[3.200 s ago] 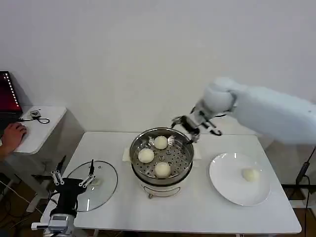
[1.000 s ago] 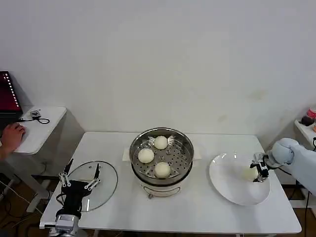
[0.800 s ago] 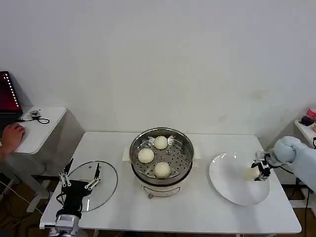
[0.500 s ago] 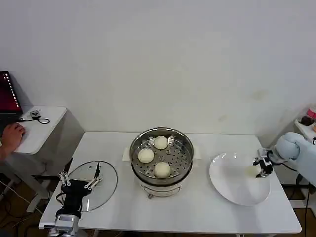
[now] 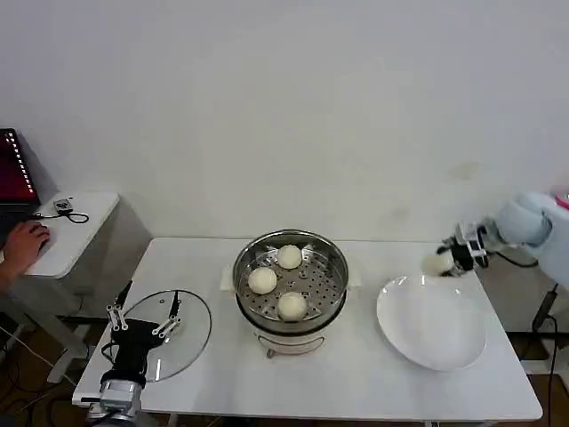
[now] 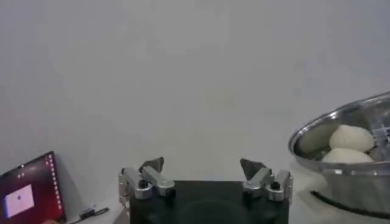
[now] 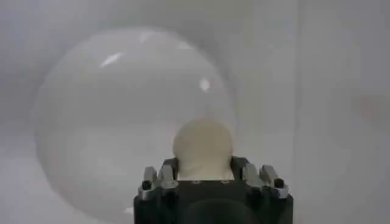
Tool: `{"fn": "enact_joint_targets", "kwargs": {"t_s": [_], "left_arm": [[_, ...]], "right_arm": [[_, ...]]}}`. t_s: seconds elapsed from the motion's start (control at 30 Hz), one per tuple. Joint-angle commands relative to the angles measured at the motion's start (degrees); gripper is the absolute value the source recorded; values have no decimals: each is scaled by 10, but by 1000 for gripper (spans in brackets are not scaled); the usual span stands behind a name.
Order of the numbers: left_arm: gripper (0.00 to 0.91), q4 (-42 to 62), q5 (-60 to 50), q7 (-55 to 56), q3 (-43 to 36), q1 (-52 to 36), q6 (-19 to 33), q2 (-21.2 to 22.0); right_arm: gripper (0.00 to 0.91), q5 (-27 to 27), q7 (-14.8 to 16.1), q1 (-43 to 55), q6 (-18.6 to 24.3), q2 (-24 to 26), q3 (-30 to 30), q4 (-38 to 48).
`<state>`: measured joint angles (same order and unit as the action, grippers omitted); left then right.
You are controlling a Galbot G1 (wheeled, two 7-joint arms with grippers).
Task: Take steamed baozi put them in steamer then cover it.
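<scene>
The steamer (image 5: 291,283) stands mid-table with three cream-white baozi on its perforated tray: one at the back (image 5: 289,256), one on the left (image 5: 262,280), one at the front (image 5: 293,305). My right gripper (image 5: 447,259) is shut on a fourth baozi (image 5: 436,264), held in the air above the far edge of the white plate (image 5: 431,323). In the right wrist view that baozi (image 7: 203,147) sits between the fingers over the plate (image 7: 116,122). The glass cover (image 5: 169,334) lies flat at the table's left. My left gripper (image 5: 142,324) hovers open over it; its fingertips (image 6: 152,165) hold nothing.
A side table (image 5: 62,231) with a laptop and a person's hand stands at the far left. The steamer's rim (image 6: 341,122) shows in the left wrist view. Bare tabletop lies between steamer and plate and along the front edge.
My right gripper closed on the last baozi on the plate and lifted it up and back toward the wall. The plate now holds nothing. The left arm barely moved.
</scene>
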<state>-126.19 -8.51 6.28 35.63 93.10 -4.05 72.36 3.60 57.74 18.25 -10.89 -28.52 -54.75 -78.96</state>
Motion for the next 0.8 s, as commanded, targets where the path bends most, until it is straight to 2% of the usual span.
{"fn": "enact_joint_targets", "kwargs": {"t_s": [0.03, 0.1, 0.13, 0.17, 0.27, 0.4, 0.5, 0.67, 0.8], "left_arm": [[907, -1, 0, 0, -1, -4, -2, -3], [907, -1, -1, 0, 0, -4, -2, -1], [907, -1, -1, 0, 0, -4, -2, -1], [907, -1, -1, 0, 1, -4, -2, 0], [907, -4, -1, 0, 3, -3, -2, 2], [907, -4, 0, 0, 6, -2, -2, 5], [907, -7, -1, 1, 7, -1, -2, 8], [907, -12, -2, 1, 10, -1, -2, 11], [907, -12, -2, 1, 10, -1, -2, 13]], "right_arm": [[595, 180, -59, 234, -119, -112, -150, -162], [595, 228, -87, 245, -151, -146, -161, -182], [595, 232, -92, 246, -151, -151, -163, -185], [595, 261, -112, 248, -179, -174, -170, -190], [595, 313, -160, 236, -215, -209, -180, -188], [595, 362, -194, 193, -255, -241, -177, -170], [595, 362, -204, 166, -270, -250, -178, -156], [595, 334, -207, 114, -287, -248, -185, -124], [595, 299, -197, 79, -286, -240, -185, -99]]}}
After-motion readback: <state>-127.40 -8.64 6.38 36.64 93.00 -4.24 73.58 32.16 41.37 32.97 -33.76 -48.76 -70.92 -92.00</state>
